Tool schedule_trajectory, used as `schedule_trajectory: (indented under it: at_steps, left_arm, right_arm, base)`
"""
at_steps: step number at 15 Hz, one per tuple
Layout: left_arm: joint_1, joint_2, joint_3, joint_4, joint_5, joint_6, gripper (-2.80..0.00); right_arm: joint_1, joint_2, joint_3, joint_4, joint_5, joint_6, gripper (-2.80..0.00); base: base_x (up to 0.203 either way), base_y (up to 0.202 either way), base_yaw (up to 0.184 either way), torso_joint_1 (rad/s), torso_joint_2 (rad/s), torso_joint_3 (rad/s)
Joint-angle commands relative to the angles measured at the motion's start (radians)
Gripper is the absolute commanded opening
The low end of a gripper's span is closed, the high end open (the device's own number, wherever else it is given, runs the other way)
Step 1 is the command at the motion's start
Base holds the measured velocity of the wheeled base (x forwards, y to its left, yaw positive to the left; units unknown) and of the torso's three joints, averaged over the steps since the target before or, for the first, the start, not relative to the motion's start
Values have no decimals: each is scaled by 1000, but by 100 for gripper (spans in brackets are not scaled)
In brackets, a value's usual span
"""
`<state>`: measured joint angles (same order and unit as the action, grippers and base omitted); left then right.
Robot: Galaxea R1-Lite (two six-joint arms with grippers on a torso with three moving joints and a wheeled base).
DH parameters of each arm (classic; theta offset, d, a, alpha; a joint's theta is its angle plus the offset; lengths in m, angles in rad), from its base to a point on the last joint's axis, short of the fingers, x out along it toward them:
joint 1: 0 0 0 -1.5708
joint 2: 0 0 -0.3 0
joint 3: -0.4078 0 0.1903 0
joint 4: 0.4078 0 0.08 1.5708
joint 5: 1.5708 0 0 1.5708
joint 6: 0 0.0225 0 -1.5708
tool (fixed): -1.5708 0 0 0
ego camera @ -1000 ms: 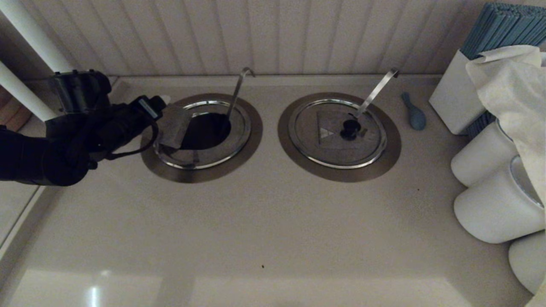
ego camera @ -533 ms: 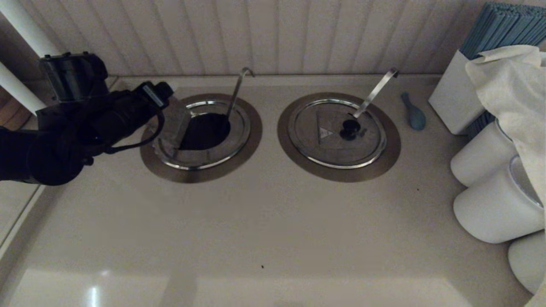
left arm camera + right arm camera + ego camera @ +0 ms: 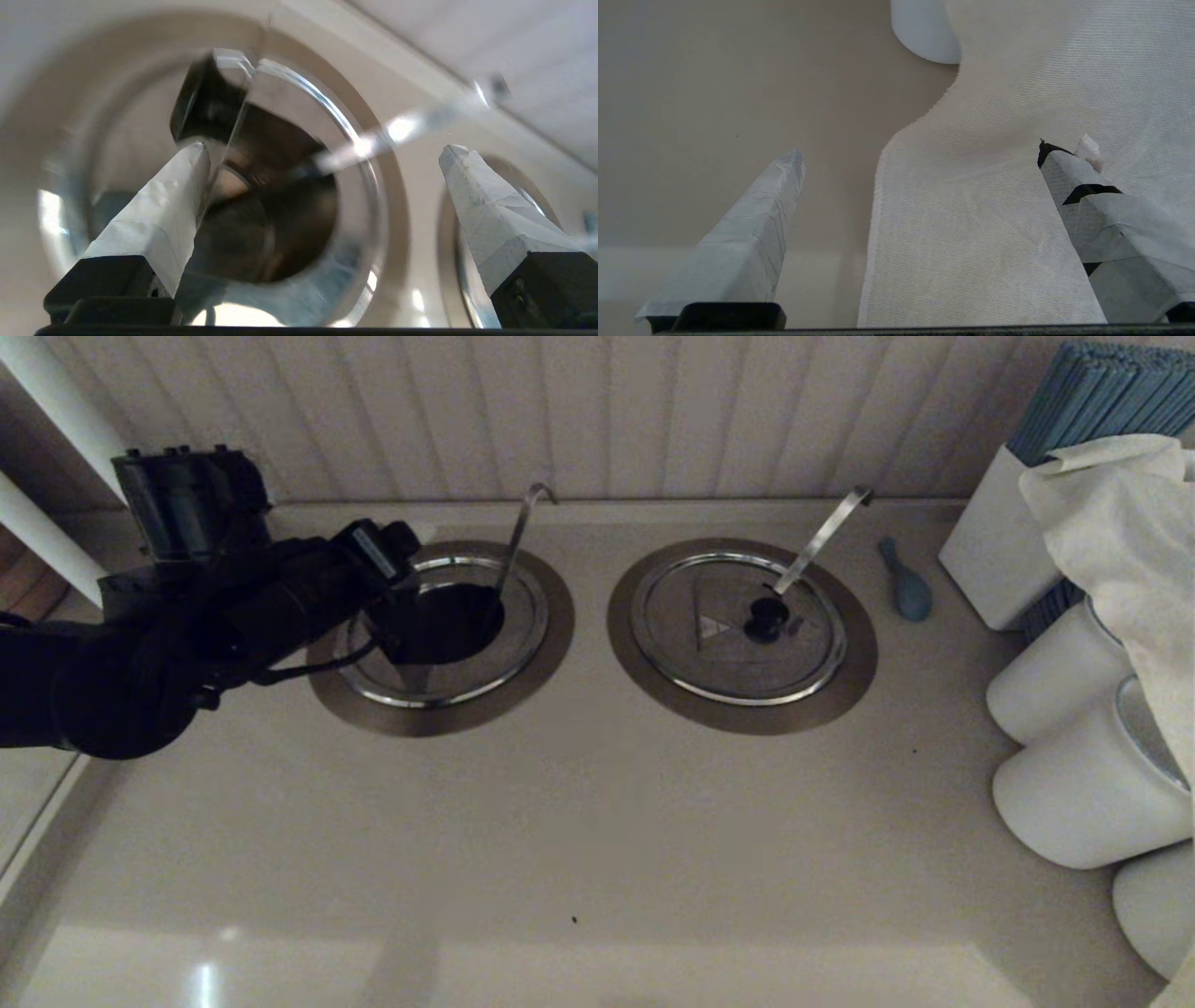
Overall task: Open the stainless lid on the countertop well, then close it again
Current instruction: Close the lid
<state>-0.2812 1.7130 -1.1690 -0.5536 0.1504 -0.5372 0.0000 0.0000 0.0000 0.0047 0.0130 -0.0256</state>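
The countertop well (image 3: 448, 627) at the left stands uncovered, its dark opening ringed by the chrome rim (image 3: 528, 649), with the thin hook-tipped ladle handle (image 3: 518, 537) rising from it. My left gripper (image 3: 397, 574) hangs over the well's left edge and hides the stainless lid in the head view. In the left wrist view the gripper (image 3: 325, 147) is open. The lid (image 3: 233, 60) stands nearly on edge with its black knob (image 3: 198, 100) showing. One finger (image 3: 163, 214) rests against the lid. My right gripper (image 3: 920, 151) is open and idle over white cloth.
The twin lid (image 3: 738, 625) with its broad strap ladle (image 3: 826, 532) covers the right well. A blue spoon-like piece (image 3: 906, 583) lies beside it. A white box of blue sticks (image 3: 999, 541), draped cloth (image 3: 1120, 523) and white tubs (image 3: 1083, 784) crowd the right side.
My left arm has moved right and further over the well. The raised lid, visible tilted at the well's left edge before, is now hidden behind the gripper in the head view.
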Motion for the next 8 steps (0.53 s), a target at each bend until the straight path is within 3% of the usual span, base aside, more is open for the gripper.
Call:
schedule_trajectory:
  at_steps: [1, 4, 8]
  left_arm:
    - [-34, -11, 13, -2, 3, -3, 0]
    - [-91, -37, 42, -3, 6, 0, 0]
    - [-95, -84, 49, -2, 9, 3, 0]
  right_arm:
    - [0, 1, 0, 0, 1, -1, 0]
    - [0, 0, 0, 0, 1, -1, 0]
    - [0, 0, 0, 0, 1, -1, 0]
  base:
    - [0, 0, 0, 0, 0, 0]
    - [0, 0, 0, 0, 0, 0]
    - [0, 0, 0, 0, 0, 0]
